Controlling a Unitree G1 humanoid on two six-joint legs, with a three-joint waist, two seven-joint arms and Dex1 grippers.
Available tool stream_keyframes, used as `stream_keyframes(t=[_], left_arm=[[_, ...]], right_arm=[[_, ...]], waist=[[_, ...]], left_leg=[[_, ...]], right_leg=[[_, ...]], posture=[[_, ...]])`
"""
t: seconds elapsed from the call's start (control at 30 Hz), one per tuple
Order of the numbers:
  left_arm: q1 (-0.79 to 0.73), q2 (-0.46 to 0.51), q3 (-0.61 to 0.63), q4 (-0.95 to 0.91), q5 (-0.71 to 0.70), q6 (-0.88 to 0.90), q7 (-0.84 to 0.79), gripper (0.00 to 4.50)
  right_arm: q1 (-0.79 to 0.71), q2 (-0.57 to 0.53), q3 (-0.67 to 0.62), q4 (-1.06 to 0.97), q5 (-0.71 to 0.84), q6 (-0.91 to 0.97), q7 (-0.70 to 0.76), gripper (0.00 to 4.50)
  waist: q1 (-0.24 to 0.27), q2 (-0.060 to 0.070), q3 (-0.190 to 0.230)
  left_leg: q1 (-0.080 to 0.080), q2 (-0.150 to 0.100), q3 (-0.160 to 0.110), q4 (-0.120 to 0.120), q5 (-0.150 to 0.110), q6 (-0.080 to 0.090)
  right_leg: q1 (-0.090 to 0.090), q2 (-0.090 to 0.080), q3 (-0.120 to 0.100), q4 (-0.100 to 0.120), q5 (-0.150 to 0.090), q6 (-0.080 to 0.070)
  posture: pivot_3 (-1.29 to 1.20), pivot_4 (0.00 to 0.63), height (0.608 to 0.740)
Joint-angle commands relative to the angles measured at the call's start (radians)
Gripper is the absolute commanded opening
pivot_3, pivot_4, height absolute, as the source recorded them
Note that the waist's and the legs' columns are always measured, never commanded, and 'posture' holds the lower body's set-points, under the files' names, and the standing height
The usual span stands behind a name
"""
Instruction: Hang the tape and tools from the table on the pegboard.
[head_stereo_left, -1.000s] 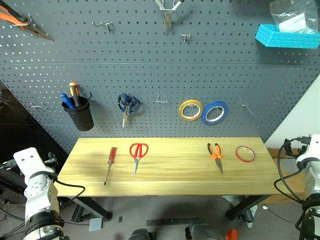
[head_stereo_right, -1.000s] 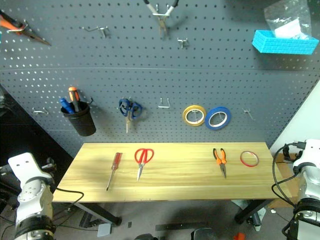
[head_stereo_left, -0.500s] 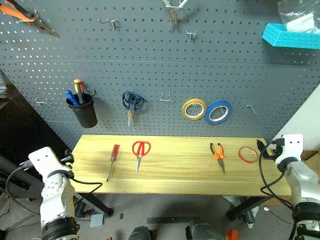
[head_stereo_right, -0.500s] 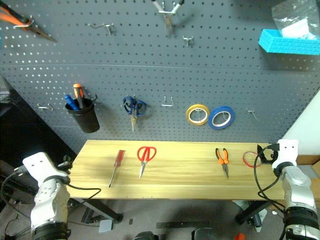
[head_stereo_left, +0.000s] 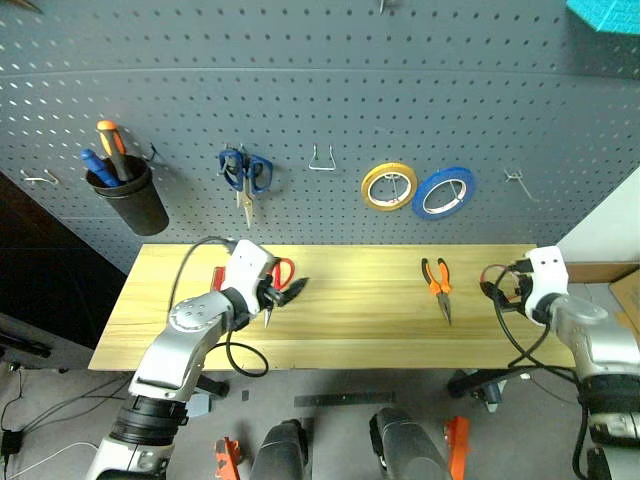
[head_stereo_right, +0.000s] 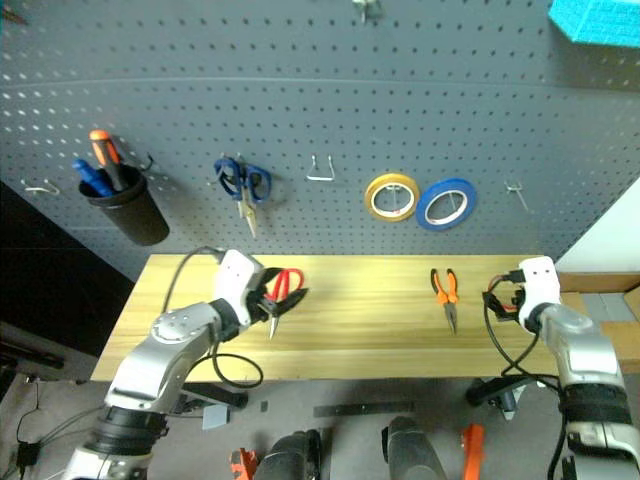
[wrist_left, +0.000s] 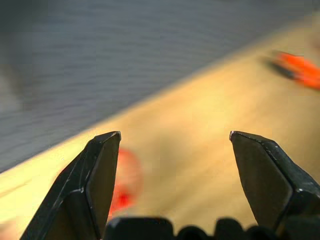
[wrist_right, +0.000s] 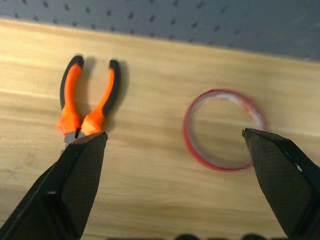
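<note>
your left hand (head_stereo_left: 285, 292) has swung in over the red scissors (head_stereo_right: 283, 290), right hand (wrist_right: 175, 187) toward the tape (wrist_right: 223, 129); both gape empty, so nothing is hung yet.

Dark grey pegboard (head_stereo_left: 300, 100) dotted with pale holes; light yellowish wood table (head_stereo_left: 370, 320). Red tape (wrist_right: 222, 129), orange-and-black pliers (wrist_right: 85, 102), red-handled scissors (head_stereo_right: 285, 287). Yellow roll (head_stereo_left: 389, 187), blue roll (head_stereo_left: 444, 192), blue-handled scissors (head_stereo_left: 243, 172), black cup (head_stereo_left: 127, 198).
</note>
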Motion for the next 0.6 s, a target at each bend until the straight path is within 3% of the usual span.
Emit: stream_keyframes(t=[0.03, 0.27, 0.53, 0.6], left_arm=[[-0.049, 0.012, -0.031, -0.025, -0.001, -0.014, -0.085, 3.75], [-0.133, -0.001, -0.105, 0.000, 0.046, -0.067, -0.184, 3.75], [-0.203, 0.008, -0.157, -0.063, 0.076, -0.111, -0.273, 3.75], [-0.206, 0.016, -0.165, -0.082, 0.084, -0.120, -0.290, 3.79]], right_arm=[[-0.105, -0.023, 0.033, 0.163, -0.050, -0.049, 0.027, 4.50], [-0.348, -0.028, 0.090, 0.595, -0.137, -0.210, 0.086, 4.50], [-0.502, -0.038, 0.107, 0.890, -0.195, -0.257, 0.143, 4.50], [-0.508, -0.042, 0.115, 0.916, -0.215, -0.258, 0.156, 4.13]], waist=[[-0.002, -0.001, 0.014], [0.001, -0.003, 0.067], [0.010, -0.006, 0.086], [0.014, -0.006, 0.087]], left_leg=[[-0.005, 0.000, 0.000, 0.000, 0.000, 0.000], [-0.009, -0.001, -0.001, 0.000, -0.003, 0.004], [-0.020, 0.000, -0.002, 0.004, -0.003, 0.004], [-0.026, 0.001, -0.002, 0.009, -0.003, 0.004]], right_leg=[[-0.004, 0.000, 0.000, 0.001, 0.002, -0.003], [-0.006, -0.002, -0.001, -0.002, 0.003, -0.005], [-0.017, -0.003, -0.002, 0.001, 0.003, -0.005], [-0.021, -0.003, -0.003, 0.003, 0.003, -0.005]], posture=[[-0.16, 0.329, 0.740], [-0.12, 0.360, 0.740], [-0.06, 0.373, 0.740], [-0.04, 0.369, 0.740]])
